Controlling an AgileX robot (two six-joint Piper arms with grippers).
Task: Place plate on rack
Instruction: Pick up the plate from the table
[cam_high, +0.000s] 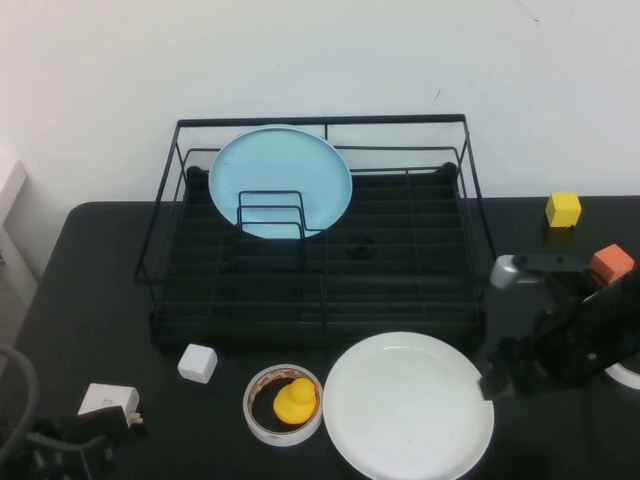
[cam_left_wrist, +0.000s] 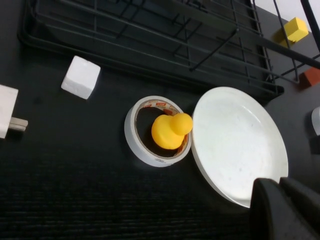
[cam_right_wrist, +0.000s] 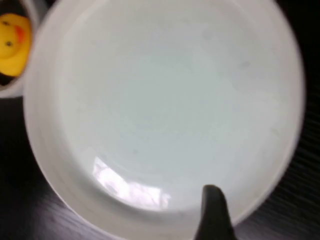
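Note:
The white plate (cam_high: 408, 405) lies flat on the black table in front of the rack (cam_high: 320, 290); it also shows in the left wrist view (cam_left_wrist: 239, 142) and fills the right wrist view (cam_right_wrist: 160, 110). The black wire rack holds a light blue plate (cam_high: 280, 180) standing upright against its dividers. My right gripper (cam_high: 498, 372) is low at the white plate's right edge, and part of it reaches over the rim (cam_right_wrist: 212, 212). My left gripper (cam_left_wrist: 287, 207) is shut and empty, parked at the front left corner (cam_high: 40, 440).
A tape roll (cam_high: 262, 412) with a yellow duck (cam_high: 295, 400) inside touches the plate's left side. A white cube (cam_high: 197, 363) and a white charger (cam_high: 108, 402) lie front left. A yellow cube (cam_high: 563, 209) and an orange cube (cam_high: 611, 263) sit at the right.

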